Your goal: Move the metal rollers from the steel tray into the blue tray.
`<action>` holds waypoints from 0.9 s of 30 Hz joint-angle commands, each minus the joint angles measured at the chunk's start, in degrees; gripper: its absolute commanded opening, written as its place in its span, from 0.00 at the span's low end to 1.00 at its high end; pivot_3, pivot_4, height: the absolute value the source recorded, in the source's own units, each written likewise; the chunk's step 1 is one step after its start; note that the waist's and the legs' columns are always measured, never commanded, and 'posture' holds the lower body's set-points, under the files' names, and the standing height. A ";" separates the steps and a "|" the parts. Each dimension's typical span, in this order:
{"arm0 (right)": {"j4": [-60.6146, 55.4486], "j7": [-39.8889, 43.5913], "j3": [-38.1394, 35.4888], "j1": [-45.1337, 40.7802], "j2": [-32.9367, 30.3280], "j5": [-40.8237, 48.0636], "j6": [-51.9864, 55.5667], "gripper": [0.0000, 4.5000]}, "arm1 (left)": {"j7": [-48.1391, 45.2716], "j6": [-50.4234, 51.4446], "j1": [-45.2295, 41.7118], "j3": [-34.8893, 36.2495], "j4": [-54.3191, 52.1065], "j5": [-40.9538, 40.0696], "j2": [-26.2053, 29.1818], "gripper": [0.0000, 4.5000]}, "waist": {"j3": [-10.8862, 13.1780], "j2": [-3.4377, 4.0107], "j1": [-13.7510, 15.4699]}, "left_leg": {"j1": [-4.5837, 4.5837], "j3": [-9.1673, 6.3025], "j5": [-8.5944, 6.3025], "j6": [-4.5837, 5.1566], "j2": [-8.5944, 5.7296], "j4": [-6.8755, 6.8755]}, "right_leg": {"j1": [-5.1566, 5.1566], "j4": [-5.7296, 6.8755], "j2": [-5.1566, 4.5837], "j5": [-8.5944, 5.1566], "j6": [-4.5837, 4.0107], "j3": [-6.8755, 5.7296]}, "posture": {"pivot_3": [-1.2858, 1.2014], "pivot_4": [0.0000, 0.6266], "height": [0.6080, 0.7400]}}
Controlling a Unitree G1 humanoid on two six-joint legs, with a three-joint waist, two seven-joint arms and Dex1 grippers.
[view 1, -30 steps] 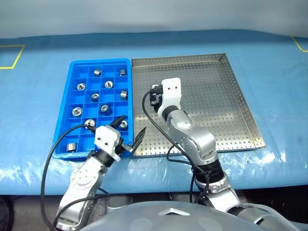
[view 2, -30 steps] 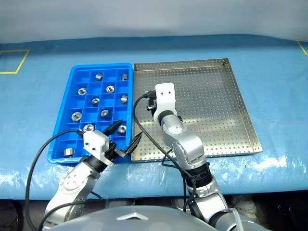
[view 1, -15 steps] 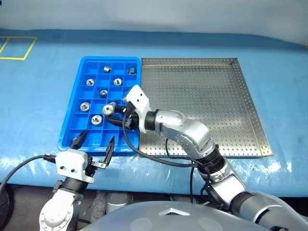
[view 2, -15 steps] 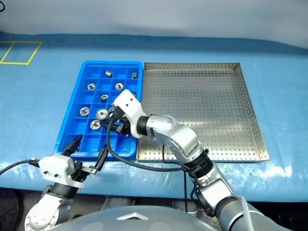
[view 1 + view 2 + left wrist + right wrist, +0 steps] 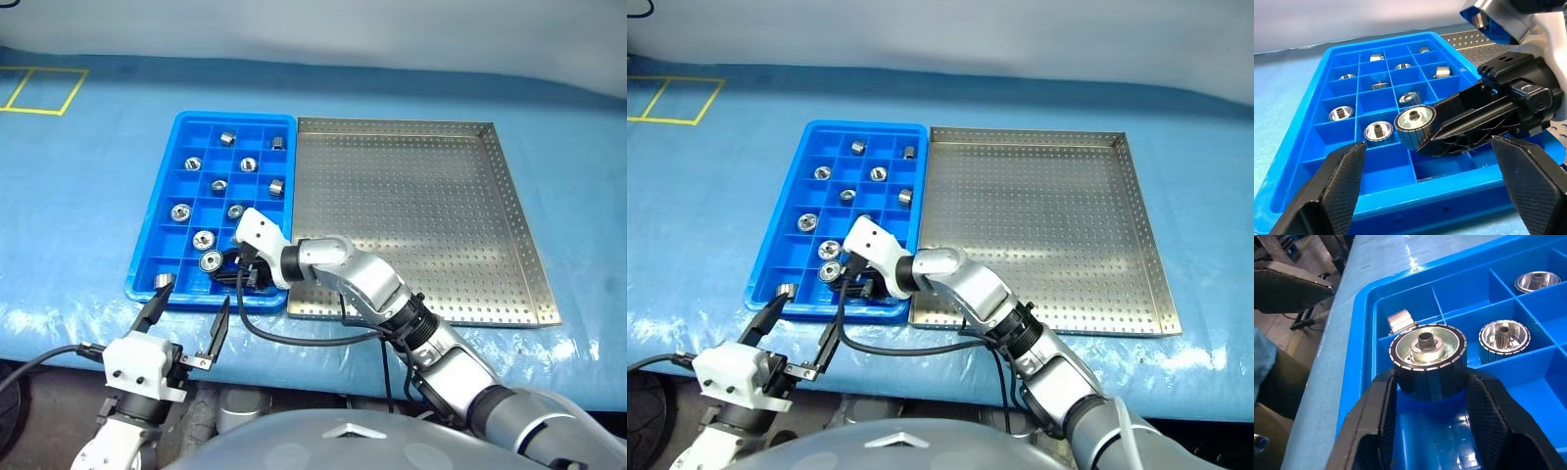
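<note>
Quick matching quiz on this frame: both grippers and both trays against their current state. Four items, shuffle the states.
Things:
1. left gripper
2. right gripper
3. steel tray
4. blue tray

States:
A. rollers sit in several of its compartments
B. open, nothing between its fingers
C. no roller visible on its perforated floor
D. fingers on either side of a roller, over a compartment near the robot

Pairs: 1-B, 2-D, 3-C, 4-A
</note>
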 commanded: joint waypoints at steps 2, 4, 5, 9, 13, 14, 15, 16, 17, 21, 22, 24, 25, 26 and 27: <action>-3.69 0.61 -3.18 0.53 -1.89 0.83 3.00 0.81 | -1.32 -0.70 -0.87 -0.01 -0.22 -0.45 1.14 1.00 | 0.00 0.00 0.39 | 0.00 0.00 0.00 0.00 0.00 0.01 | 0.01 0.00 0.00 0.00 0.00 0.00 | 0.64 0.24 1.00; -5.92 0.58 -4.57 0.85 -2.98 1.35 4.40 0.96 | -2.03 -0.15 -1.90 0.21 0.13 -0.81 1.89 1.00 | 0.00 0.00 0.55 | -0.01 0.00 0.00 0.00 -0.01 0.02 | 0.01 -0.01 -0.01 0.00 0.00 0.00 | 0.63 0.24 1.00; -7.42 0.20 -5.53 1.12 -3.56 1.65 5.12 0.99 | -2.55 0.15 -2.54 0.30 0.23 -1.15 2.40 1.00 | 0.00 0.00 0.57 | 0.00 0.00 0.00 0.00 -0.02 0.02 | 0.02 -0.01 -0.01 0.00 0.00 0.00 | 0.63 0.24 1.00; -14.28 -1.33 -11.61 3.06 -4.06 5.10 7.93 0.99 | -4.39 2.06 -5.64 0.64 -0.15 -2.90 4.43 1.00 | 0.01 0.01 -0.06 | -0.02 0.01 0.00 0.00 -0.01 0.01 | 0.00 0.00 0.00 0.00 -0.01 0.00 | 0.60 0.24 1.00; -21.58 -2.94 -18.53 6.49 -5.66 7.55 7.05 0.99 | -3.63 7.45 -13.52 1.82 -1.77 -7.56 5.03 1.00 | 0.01 0.02 -0.79 | -0.04 -0.02 0.00 0.00 0.01 0.00 | -0.02 0.01 0.01 0.00 0.00 -0.01 | 0.58 0.24 1.00; -22.87 -2.67 -19.38 7.67 -6.90 7.44 5.98 0.99 | -3.01 8.67 -16.07 2.29 -1.78 -8.51 4.82 1.00 | -0.01 0.01 -1.09 | -0.03 -0.03 0.00 0.00 0.00 0.02 | 0.01 0.02 0.01 0.01 0.00 -0.02 | 0.57 0.24 1.00; -23.79 -2.56 -19.97 8.69 -7.83 7.35 5.04 0.99 | -2.59 9.62 -18.04 2.73 -1.68 -9.09 4.76 1.00 | -0.02 0.01 -1.48 | -0.02 -0.03 0.00 -0.01 0.01 0.04 | 0.03 0.02 0.01 0.01 0.00 -0.02 | 0.57 0.24 1.00; -24.36 -3.14 -20.96 9.77 -8.38 7.47 4.77 0.99 | -2.38 10.69 -19.97 3.04 -1.49 -9.37 4.99 1.00 | -0.03 0.00 -1.88 | 0.00 -0.02 0.01 -0.01 -0.01 0.06 | 0.08 0.01 0.00 0.02 0.01 -0.03 | 0.56 0.24 1.00; -24.58 -3.93 -22.10 10.89 -8.80 7.48 4.38 0.99 | -2.17 12.15 -22.14 3.09 -1.39 -9.41 5.41 1.00 | -0.03 -0.01 -2.19 | 0.01 -0.01 0.01 -0.01 -0.01 0.08 | 0.10 0.01 -0.02 0.02 0.02 -0.02 | 0.56 0.24 1.00; -24.79 -5.53 -26.06 16.83 -12.64 4.68 -1.34 0.99 | -2.32 18.88 -31.49 2.14 0.77 -8.56 8.16 1.00 | -0.04 0.00 -3.67 | 0.02 -0.01 0.01 -0.02 -0.02 0.14 | 0.11 0.08 -0.01 0.04 0.03 -0.01 | 0.53 0.24 1.00; -24.86 -5.75 -26.67 18.23 -13.98 3.58 -3.02 0.99 | -2.32 21.03 -33.74 1.79 1.60 -8.48 8.84 1.00 | -0.03 0.00 -4.08 | 0.04 -0.02 0.01 -0.02 -0.02 0.15 | 0.12 0.10 -0.01 0.04 0.03 0.00 | 0.53 0.24 1.00; -25.14 -6.12 -27.86 20.44 -15.58 2.90 -4.97 0.99 | -2.30 23.90 -37.44 1.13 3.17 -7.96 9.82 1.00 | -0.05 0.03 -5.04 | 0.06 -0.01 0.02 -0.02 -0.04 0.18 | 0.16 0.11 -0.02 0.05 0.05 0.01 | 0.51 0.24 1.00; -25.43 -6.21 -28.33 21.38 -16.05 2.91 -5.50 0.99 | -2.37 24.98 -38.74 0.84 3.72 -7.68 10.24 1.00 | -0.06 0.04 -5.55 | 0.08 0.00 0.02 -0.02 -0.04 0.19 | 0.17 0.11 -0.02 0.06 0.06 0.03 | 0.51 0.24 1.00; -25.76 -6.09 -28.60 22.19 -16.54 2.99 -5.88 0.99 | -2.58 26.09 -39.85 0.54 4.21 -7.69 10.62 1.00 | -0.05 0.04 -5.98 | 0.11 0.02 0.02 -0.02 -0.04 0.19 | 0.19 0.11 -0.02 0.06 0.06 0.05 | 0.51 0.24 1.00; -26.33 -5.77 -28.78 23.08 -17.18 3.10 -6.09 0.99 | -2.70 27.09 -40.97 0.24 4.87 -7.66 10.93 1.00 | -0.05 0.04 -6.52 | 0.11 0.01 0.02 -0.02 -0.03 0.19 | 0.18 0.12 -0.01 0.06 0.07 0.06 | 0.51 0.24 1.00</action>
